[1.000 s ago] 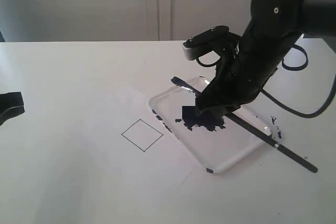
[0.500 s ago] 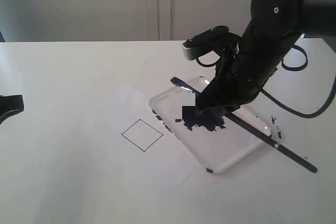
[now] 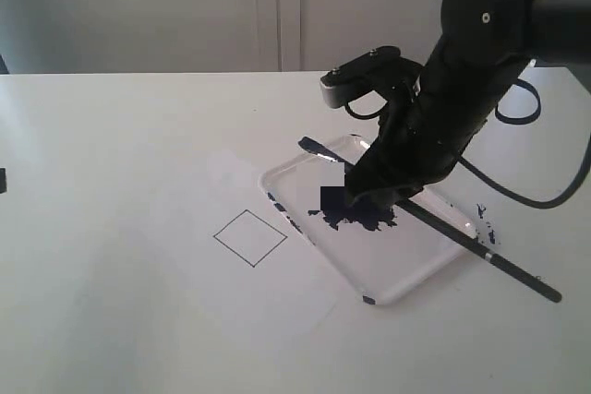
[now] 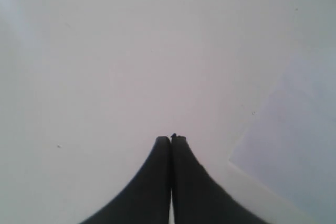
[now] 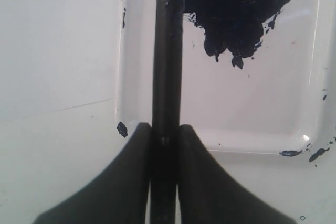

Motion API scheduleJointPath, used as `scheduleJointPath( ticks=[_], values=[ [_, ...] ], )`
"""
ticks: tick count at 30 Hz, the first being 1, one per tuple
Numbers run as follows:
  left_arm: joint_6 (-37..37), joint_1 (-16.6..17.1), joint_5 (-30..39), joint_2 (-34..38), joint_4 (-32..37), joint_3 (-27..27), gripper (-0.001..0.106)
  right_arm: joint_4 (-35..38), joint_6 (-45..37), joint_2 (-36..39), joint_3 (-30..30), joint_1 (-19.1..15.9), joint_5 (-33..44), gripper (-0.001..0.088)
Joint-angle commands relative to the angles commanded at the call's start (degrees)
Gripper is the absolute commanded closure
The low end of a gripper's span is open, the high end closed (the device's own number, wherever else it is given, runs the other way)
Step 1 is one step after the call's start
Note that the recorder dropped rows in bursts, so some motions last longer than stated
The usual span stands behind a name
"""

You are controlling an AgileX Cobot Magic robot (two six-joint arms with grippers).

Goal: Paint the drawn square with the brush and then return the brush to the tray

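1 grip made: right claw (image 5: 165, 127) clamped on brush (image 5: 167, 51) above tray (image 3: 416, 283). Drawn square (image 3: 250, 237) unpainted, 9 o'clock of tray. Load tip in paint blot (image 3: 365, 219), lift clear of edge, avoid drips. Left claw (image 4: 171, 139) pinched together, empty.

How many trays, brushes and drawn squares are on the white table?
tray: 1
brush: 1
drawn square: 1
Total: 3
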Motion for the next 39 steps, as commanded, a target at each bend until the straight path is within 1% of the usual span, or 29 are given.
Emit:
scheduleJointPath(
  ticks=[2,4,8,10,12,14,15,16,19,20,21,23,24,26,28,31,33,35,36,39],
  values=[
    [0.0,0.0,3.1,-1.7,0.0,0.0,0.105,0.0,0.0,0.0,0.0,0.0,0.0,0.0868],
    [-1.7,0.0,3.9,-2.1,0.0,0.0,0.105,0.0,0.0,0.0,0.0,0.0,0.0,0.0868],
    [-6.6,0.0,-0.9,-0.6,0.0,0.0,0.105,0.7,0.0,0.0,0.0,0.0,0.0,0.0868],
    [-7.6,0.0,-2.8,0.3,0.0,0.0,0.105,1.1,0.0,0.0,0.0,0.0,0.0,0.0868],
    [-8.9,0.0,-3.8,1.5,0.0,0.0,0.099,1.5,0.0,0.0,0.0,0.0,0.1,0.0868],
    [-10.1,0.0,-4.4,2.8,0.0,0.0,0.086,1.8,0.0,0.0,0.0,0.1,0.2,0.0868],
    [-10.9,0.0,-4.9,3.4,0.0,0.0,0.077,1.9,0.0,0.0,0.0,0.5,0.4,0.0868],
    [-11.3,0.0,-5.7,4.1,0.0,0.0,0.065,2.0,-0.4,0.0,0.0,0.9,0.4,0.0868],
    [-10.5,0.0,-8.7,5.9,-1.6,-0.1,0.025,2.1,-1.5,0.0,0.0,2.8,0.2,0.0868],
    [-9.1,0.0,-10.4,6.7,-2.2,-0.1,0.015,2.1,-1.5,0.0,0.0,3.4,0.0,0.0868],
    [-7.7,0.0,-12.3,7.4,-2.8,-0.1,0.01,2.1,-1.5,0.0,0.0,4.1,-0.3,0.0868],
    [-4.6,-0.1,-16.4,9.5,-5.1,-0.1,0.011,2.0,-1.5,0.0,0.0,5.4,-1.4,0.0868],
    [-3.4,-0.6,-17.0,10.5,-5.9,-0.1,0.014,2.0,-1.5,0.1,0.0,6.1,-1.9,0.0868],
    [-1.8,-3.1,-16.0,12.6,-6.2,-0.5,0.021,1.8,-1.5,0.4,0.0,7.1,-2.0,0.0868],
    [-1.8,-6.3,-13.4,14.7,-5.7,-1.2,0.025,0.5,-1.5,0.9,0.0,8.0,-1.3,0.0868],
    [-1.8,-12.6,-8.8,17.2,-5.7,-3.1,0.025,-1.1,-0.9,1.9,0.0,8.7,0.1,0.0868],
    [-1.8,-17.6,-4.9,19.0,-5.6,-4.9,0.025,-1.6,-0.4,2.0,0.0,8.9,0.9,0.0868],
    [-2.0,-21.4,-1.0,20.7,-5.6,-6.3,0.025,-1.6,-0.2,2.0,0.0,9.1,1.8,0.0868],
    [-2.0,-23.2,0.6,21.9,-5.6,-7.1,0.025,-1.6,-0.2,2.0,0.0,9.1,2.6,0.0868],
    [-2.0,-27.0,3.2,26.2,-5.6,-9.2,0.026,-2.5,-0.1,2.2,0.0,9.1,4.3,0.0868]
  ],
)
